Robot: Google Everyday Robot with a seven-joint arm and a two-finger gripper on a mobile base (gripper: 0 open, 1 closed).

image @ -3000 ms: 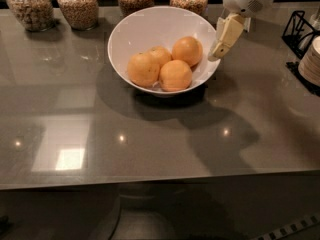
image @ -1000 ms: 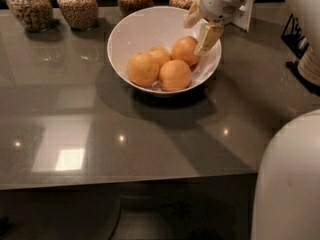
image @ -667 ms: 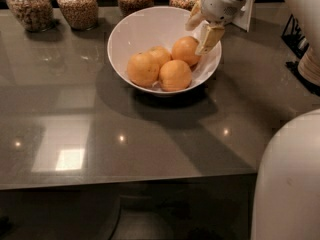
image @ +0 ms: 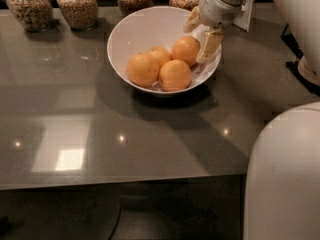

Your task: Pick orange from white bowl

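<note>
A large white bowl (image: 130,31) stands on the grey table and holds several oranges. The back-right orange (image: 185,50) is a slightly deeper colour than the others (image: 143,69), (image: 175,75). My gripper (image: 201,33) reaches down into the bowl's right side from above. It is open, with one finger (image: 192,20) behind that orange and the other finger (image: 210,43) at the orange's right side, against the bowl's inner wall. Whether the fingers touch the orange I cannot tell.
Several glass jars of grain (image: 77,5) line the table's back edge behind the bowl. My white body (image: 285,174) fills the lower right. Dark objects (image: 300,59) sit at the right edge. The table's front edge runs along the bottom.
My gripper has moved left from outside the bowl's right rim into the bowl, beside the back-right orange. In the last second it has barely moved. The oranges have not shifted.
</note>
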